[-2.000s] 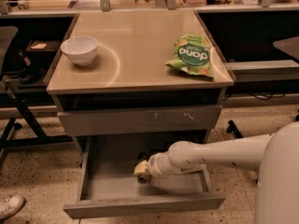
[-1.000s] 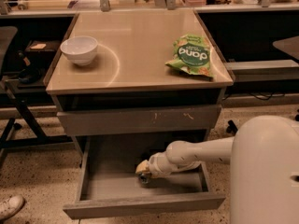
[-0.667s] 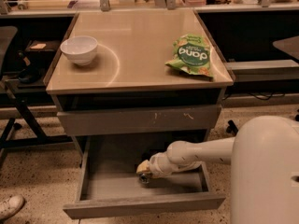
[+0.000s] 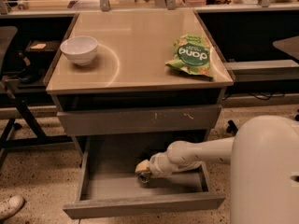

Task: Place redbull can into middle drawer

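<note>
Middle drawer (image 4: 140,205): pulled open, its rear floor hidden under the scratched drawer front (image 4: 117,121) above.
Gripper (image 4: 143,168): inside the drawer, low over the floor, about at the centre; whether its grip is open or closed cannot be told.
Redbull can (image 4: 144,178): only a small dark-silver end shows, touching the gripper's underside at the drawer floor; the rest is hidden.

- The robot's white body (image 4: 266,171) now bulks much larger at the lower right than two seconds ago, covering more of the floor there.
- The arm (image 4: 201,154) shows as a shorter stretch, with more of it hidden behind the body.
- The pincer (image 4: 143,168) has barely shifted. It sits low inside the open middle drawer (image 4: 93,190), about at the centre.
</note>
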